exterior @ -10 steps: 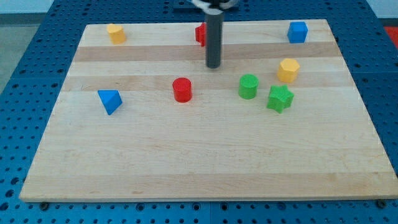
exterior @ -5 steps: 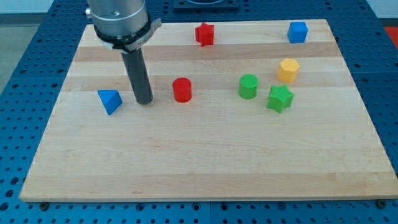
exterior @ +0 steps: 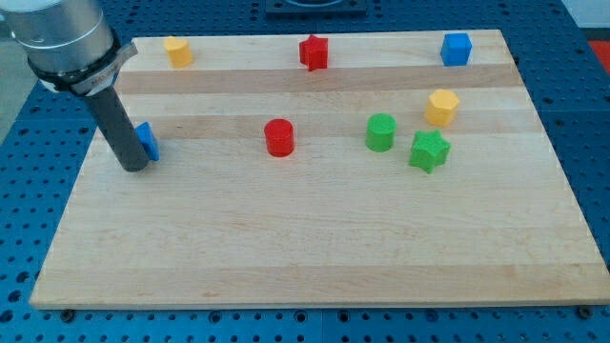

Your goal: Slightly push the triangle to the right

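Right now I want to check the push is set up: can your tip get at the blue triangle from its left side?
Probably yes. My tip stands at the view's left of the blue triangle, seemingly touching it and partly hiding it, with nothing between them.

1. There is a single camera view. It looks down at a slant onto a wooden board [exterior: 315, 248] from beyond its near long edge.
2. The camera faces toward the board's far edge, which appears shorter than the near edge, so the board narrows toward the view's top.
3. The camera stands back far enough that all four board edges fit in frame, with a blue perforated table [exterior: 591, 143] showing around them.
4. The arm's rod [exterior: 119, 129] enters from the view's top left corner, its upper part cut off by the frame.
5. No second view exists, so no part of the scene is shared between views.
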